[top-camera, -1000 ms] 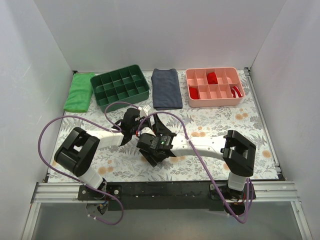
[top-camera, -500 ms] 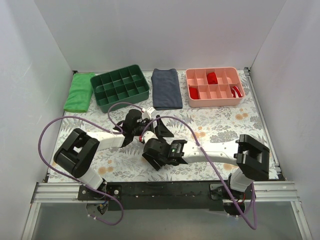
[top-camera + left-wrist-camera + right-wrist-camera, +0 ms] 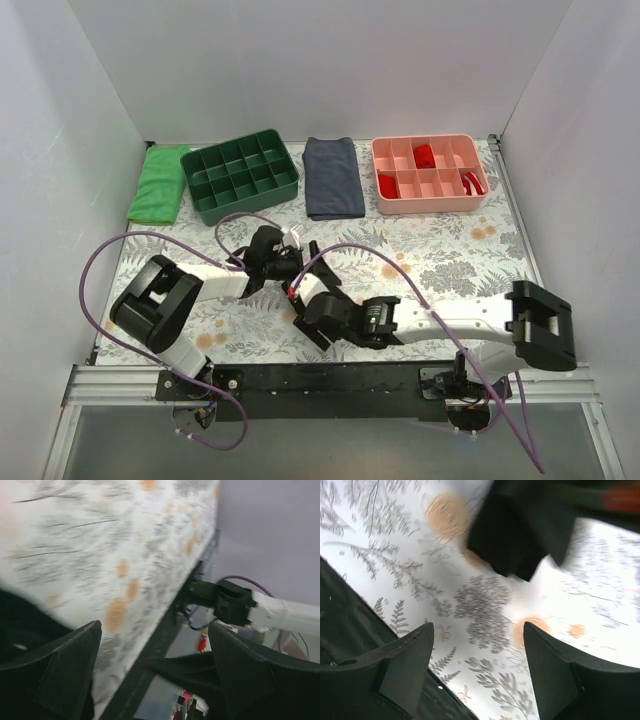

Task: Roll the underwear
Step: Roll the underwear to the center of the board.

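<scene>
Right wrist view: the underwear [image 3: 520,535] is seen as a limp black fabric lump on the floral-print table cover [image 3: 485,610], beyond the fingertips and blurred. The right gripper [image 3: 477,627] is spread wide; nothing is held between its fingers.

Left wrist view: the left gripper [image 3: 155,625] is likewise wide apart and empty. A dark blurred mass is seen at the left edge; what it is cannot be told.

Overhead: the garment is largely hidden under both wrists, on the near side of the green tray [image 3: 240,176] and slightly right of it.

- The green tray is rigid plastic with a grid of square cells; no contents are seen.
- Right of it a folded navy-grey cloth [image 3: 333,177] is laid flat.
- Farther right, a pink tray [image 3: 430,199] is seen with small red rolled garments [image 3: 424,155] in several cells.
- Left of the green tray, a folded green cloth [image 3: 158,185] is noted.
</scene>
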Available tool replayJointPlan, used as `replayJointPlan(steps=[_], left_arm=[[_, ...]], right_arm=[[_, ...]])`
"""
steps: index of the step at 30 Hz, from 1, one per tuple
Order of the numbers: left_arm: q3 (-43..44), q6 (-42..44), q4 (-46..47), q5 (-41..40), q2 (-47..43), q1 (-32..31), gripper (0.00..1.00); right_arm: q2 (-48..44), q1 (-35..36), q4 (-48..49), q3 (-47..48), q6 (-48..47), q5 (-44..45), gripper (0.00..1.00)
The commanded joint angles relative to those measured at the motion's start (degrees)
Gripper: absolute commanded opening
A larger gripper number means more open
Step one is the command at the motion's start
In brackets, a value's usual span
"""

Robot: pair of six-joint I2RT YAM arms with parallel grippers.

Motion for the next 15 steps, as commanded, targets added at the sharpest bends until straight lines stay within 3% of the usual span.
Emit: replayJointPlan(steps=[1, 10, 15], left_arm=[[-4.3, 5.0, -11.7, -8.3, 3.8, 3.4, 0.88], [-2.7, 5.2, -11.4, -8.3, 4.5, 3.4, 0.88], [-1.2, 5.4, -11.5, -7.5, 5.4, 3.4, 0.88]], right_arm=[[-9.7, 0.9, 3.9, 3.5, 1.7, 20.4, 0.80], [-13.6, 1.7, 5.7, 3.3, -0.9, 20.9, 0.81], [-12.9, 2.3, 5.2, 2.5, 2.7, 22.8, 0.81]])
